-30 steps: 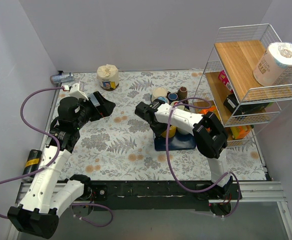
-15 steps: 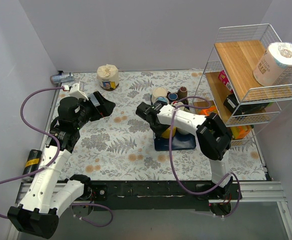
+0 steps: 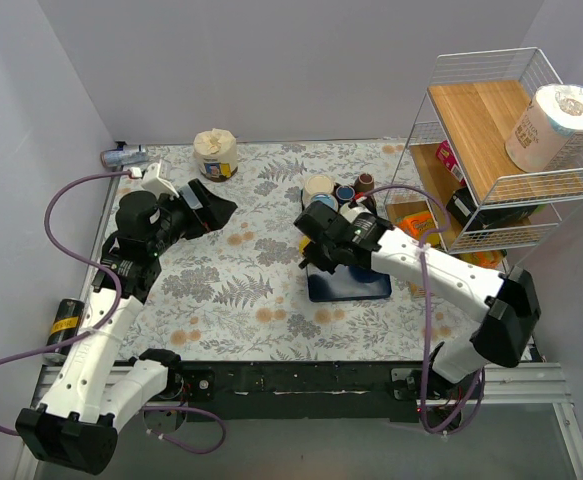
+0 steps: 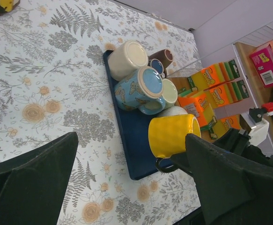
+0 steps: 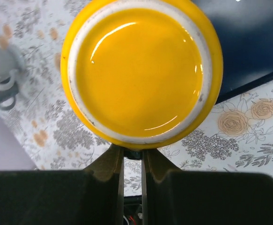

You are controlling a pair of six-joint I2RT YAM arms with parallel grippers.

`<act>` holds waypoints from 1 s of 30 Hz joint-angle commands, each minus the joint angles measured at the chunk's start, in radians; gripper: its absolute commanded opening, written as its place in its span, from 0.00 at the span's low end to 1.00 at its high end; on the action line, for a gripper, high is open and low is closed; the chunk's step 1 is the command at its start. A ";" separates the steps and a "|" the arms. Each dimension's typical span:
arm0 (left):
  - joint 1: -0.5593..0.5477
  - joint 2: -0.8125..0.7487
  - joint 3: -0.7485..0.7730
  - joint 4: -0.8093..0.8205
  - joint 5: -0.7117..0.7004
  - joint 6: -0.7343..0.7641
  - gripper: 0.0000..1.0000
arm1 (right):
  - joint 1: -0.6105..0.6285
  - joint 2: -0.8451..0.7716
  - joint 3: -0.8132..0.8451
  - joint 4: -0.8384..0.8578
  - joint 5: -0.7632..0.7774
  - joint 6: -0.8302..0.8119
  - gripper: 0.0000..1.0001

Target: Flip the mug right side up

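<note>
In the top view, the right gripper [image 3: 316, 243] hangs over the upper-left corner of the blue tray [image 3: 356, 287], right of centre in the frame. Its fingers and whatever they carry are mostly hidden under the wrist. The left gripper [image 3: 211, 208] is in the upper left, over the patterned table [image 3: 241, 290], apart from everything.

In the left wrist view, the left fingers stand wide apart in the two lower corners, with nothing between them. The yellow mug [image 4: 170, 135] is lower right of centre, over the lower end of the tray and just beside a cluster of other mugs [image 4: 138, 89]. Its long axis runs left to right across the frame, with the white-rimmed end to the right. Its dark handle [image 4: 163, 165] is on the lower side, and the right gripper's black fingers clamp it there. The mug is held clear of the tray.

In the right wrist view, the fingers at the bottom edge are drawn nearly together, pinching the handle in a narrow slot. The mug fills the upper middle, its round, white-ringed end facing the lens squarely. Whether that end is the mouth or the base is unclear.
</note>
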 commanded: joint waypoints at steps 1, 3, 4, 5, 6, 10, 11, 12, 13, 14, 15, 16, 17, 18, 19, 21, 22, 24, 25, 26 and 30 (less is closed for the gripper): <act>-0.005 0.008 0.029 0.043 0.083 -0.040 0.98 | 0.006 -0.153 -0.065 0.346 -0.015 -0.278 0.01; -0.005 0.024 0.067 0.061 0.124 -0.062 0.98 | 0.006 -0.206 -0.097 0.433 -0.049 -0.354 0.01; -0.005 0.030 0.086 0.069 0.145 -0.083 0.98 | 0.006 -0.220 -0.105 0.476 -0.056 -0.382 0.01; -0.005 0.053 0.101 0.079 0.162 -0.097 0.98 | 0.006 -0.233 -0.109 0.536 -0.061 -0.432 0.01; -0.005 0.063 0.136 0.085 0.197 -0.111 0.98 | 0.006 -0.259 -0.119 0.582 -0.085 -0.459 0.01; -0.005 0.096 0.166 0.127 0.303 -0.192 0.98 | 0.004 -0.319 -0.143 0.725 -0.110 -0.560 0.01; -0.005 0.097 0.161 0.163 0.335 -0.206 0.98 | 0.006 -0.332 -0.149 0.763 -0.118 -0.583 0.01; -0.005 0.097 0.152 0.194 0.406 -0.217 0.98 | 0.004 -0.361 -0.162 0.859 -0.145 -0.647 0.01; -0.005 0.097 0.131 0.228 0.455 -0.226 0.98 | 0.004 -0.374 -0.171 0.889 -0.150 -0.661 0.01; -0.005 0.097 0.123 0.289 0.489 -0.237 0.98 | 0.004 -0.385 -0.180 0.942 -0.156 -0.678 0.01; -0.005 0.103 0.120 0.306 0.510 -0.246 0.98 | 0.004 -0.398 -0.175 0.987 -0.164 -0.704 0.01; -0.005 0.105 0.110 0.328 0.556 -0.260 0.98 | 0.004 -0.401 -0.166 0.996 -0.164 -0.712 0.01; -0.005 0.103 0.104 0.377 0.576 -0.286 0.98 | 0.004 -0.403 -0.145 1.004 -0.168 -0.721 0.01; -0.005 0.105 0.100 0.385 0.598 -0.298 0.98 | 0.004 -0.402 -0.133 1.015 -0.182 -0.738 0.01; -0.005 0.105 0.095 0.433 0.633 -0.313 0.98 | 0.004 -0.402 -0.122 1.018 -0.187 -0.743 0.01; -0.004 0.106 0.077 0.512 0.665 -0.364 0.98 | 0.004 -0.406 -0.108 1.033 -0.199 -0.746 0.01; -0.005 0.107 0.074 0.532 0.675 -0.382 0.98 | 0.004 -0.411 -0.106 1.054 -0.202 -0.752 0.01; -0.005 0.105 0.054 0.590 0.695 -0.434 0.98 | 0.004 -0.420 -0.106 1.076 -0.213 -0.753 0.01; -0.005 0.102 0.043 0.613 0.702 -0.450 0.98 | 0.004 -0.424 -0.106 1.093 -0.216 -0.752 0.01; -0.005 0.100 0.035 0.659 0.715 -0.468 0.98 | 0.004 -0.428 -0.106 1.099 -0.218 -0.753 0.01; -0.008 0.096 -0.002 0.757 0.735 -0.540 0.95 | 0.004 -0.441 -0.100 1.127 -0.236 -0.744 0.01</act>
